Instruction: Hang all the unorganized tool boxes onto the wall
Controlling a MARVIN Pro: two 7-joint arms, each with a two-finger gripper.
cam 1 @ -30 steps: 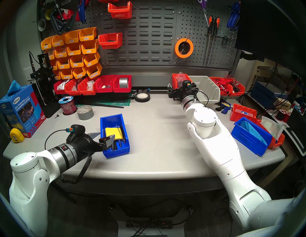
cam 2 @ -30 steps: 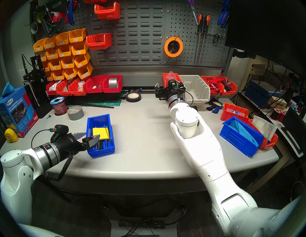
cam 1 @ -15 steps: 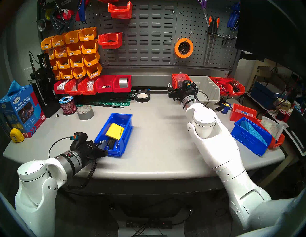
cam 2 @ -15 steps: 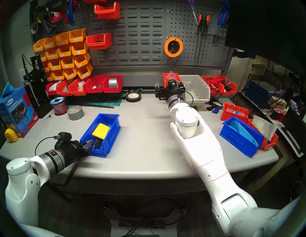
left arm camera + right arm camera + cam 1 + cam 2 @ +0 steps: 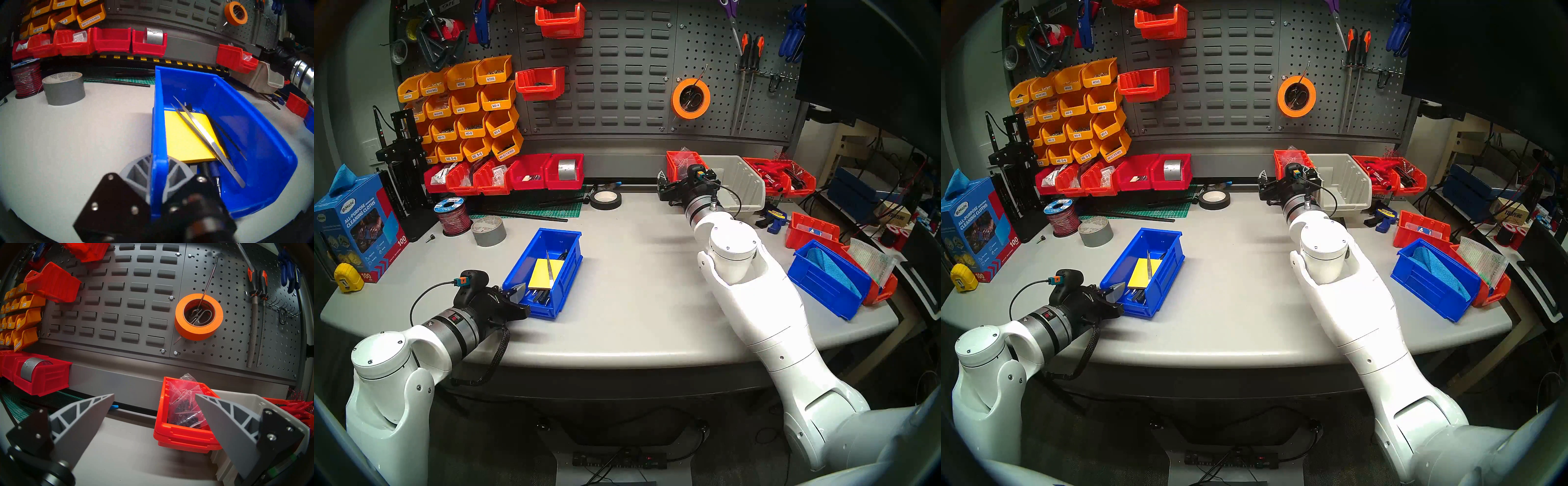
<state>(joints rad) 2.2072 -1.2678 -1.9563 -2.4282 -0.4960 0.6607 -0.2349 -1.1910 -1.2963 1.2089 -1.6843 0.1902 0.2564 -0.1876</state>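
A blue tool box (image 5: 563,271) (image 5: 1163,268) holding a yellow notepad (image 5: 183,135), tweezers and pens sits angled on the table's left half. My left gripper (image 5: 517,294) (image 5: 1115,292) (image 5: 158,176) is shut on its near left wall, one finger inside and one outside. Far back, my right gripper (image 5: 663,181) (image 5: 154,395) stands open and empty beside a red-orange tool box (image 5: 183,434) with a plastic bag in it. Another blue tool box (image 5: 823,288) with a teal cloth and a red-orange one (image 5: 811,234) lie at the right. The wall (image 5: 619,85) carries three red-orange boxes (image 5: 539,83).
A grey tape roll (image 5: 488,230), a wire spool (image 5: 453,217) and a black tape ring (image 5: 605,199) lie behind the held box. A row of red bins (image 5: 504,176) hangs on the bottom rail. A pale grey bin (image 5: 738,183) stands right of my right gripper.
My left gripper dropped from above the blue tool box and shut on its near left wall. The box swung, far end to the right, and its contents shifted. The right arm stayed still.
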